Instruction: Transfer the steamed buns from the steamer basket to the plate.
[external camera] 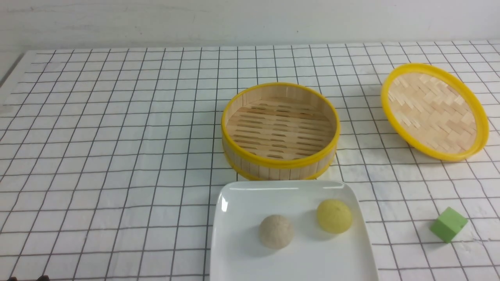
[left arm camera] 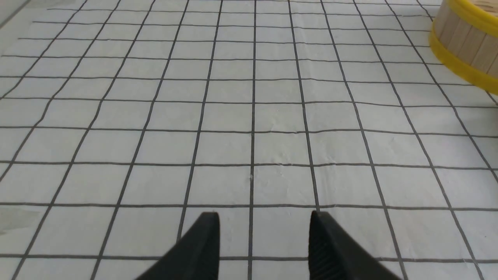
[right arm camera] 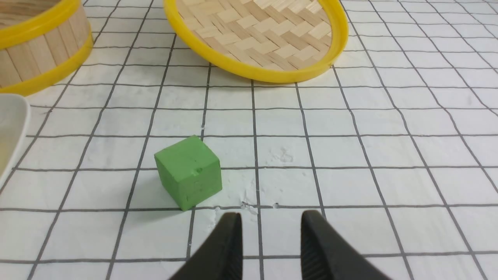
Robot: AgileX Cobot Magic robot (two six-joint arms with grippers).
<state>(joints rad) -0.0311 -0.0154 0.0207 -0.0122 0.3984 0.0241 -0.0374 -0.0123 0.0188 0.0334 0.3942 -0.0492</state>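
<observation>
both steamed buns sit on the plate (external camera: pixel 234 249), domes up and flat sides down; being round, neither has a long axis or heading to speak of. the beige-grey bun (external camera: pixel 276 231) rests near the plate's middle, and the yellow bun (external camera: pixel 334 216) sits just beside it, not touching, toward the plate's right edge and a little nearer the steamer basket (external camera: pixel 280 130). the basket stands upright with its open mouth up, just behind the plate's far edge, its slatted floor bare. whether basket and plate touch cannot be told. the woven lid (external camera: pixel 434 111) lies well right of the basket, tilted with its hollow side showing. a green cube (external camera: pixel 448 224) sits off the plate's right edge, apart from it, one corner turned toward the camera.

the left gripper (left arm camera: pixel 264 233) hangs over bare checked cloth (external camera: pixel 109 156), jaws spread with nothing between them. the right gripper (right arm camera: pixel 271 233) hovers near the cube, jaws likewise parted and holding nothing.
</observation>
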